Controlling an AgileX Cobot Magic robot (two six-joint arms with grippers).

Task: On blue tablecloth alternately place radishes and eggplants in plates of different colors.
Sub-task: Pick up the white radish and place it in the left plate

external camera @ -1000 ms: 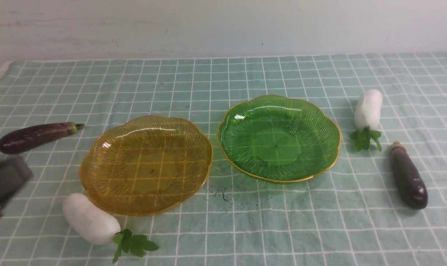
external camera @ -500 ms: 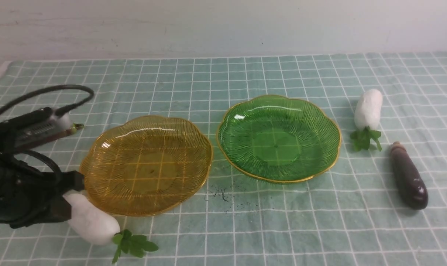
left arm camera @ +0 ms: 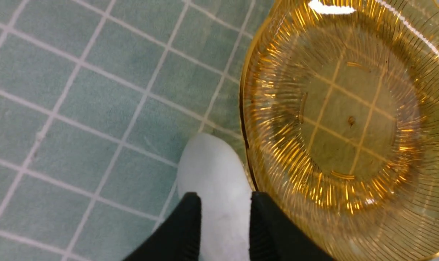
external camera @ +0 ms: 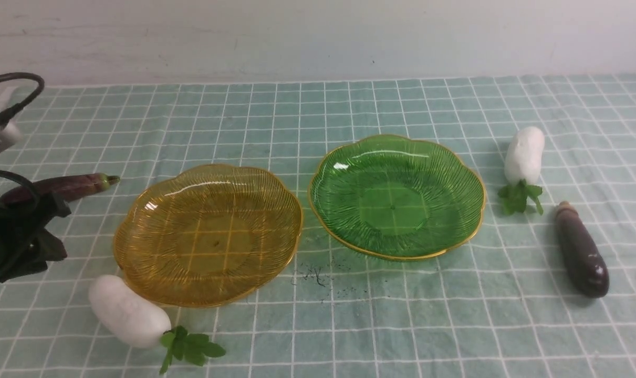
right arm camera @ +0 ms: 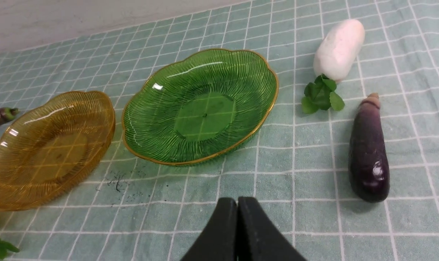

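Drawn back toward the left edge, the left gripper (left arm camera: 225,226) now has its jaws parted, holding nothing; the right gripper's (right arm camera: 237,232) are pressed together. Both plates, amber (external camera: 215,236) and green (external camera: 396,197), are bare. Picking the first vegetable seems in hand: the near white radish (external camera: 128,312), beside the amber plate, probably needs wider jaws lowered around it.

so the left gripper (external camera: 55,228) is cut off at the front view's 9 o'clock edge and covers part of the eggplant (external camera: 60,188) up at 10 o'clock, and in the left wrist view the near radish (left arm camera: 215,170) runs off the 6 o'clock edge, leaves out of frame
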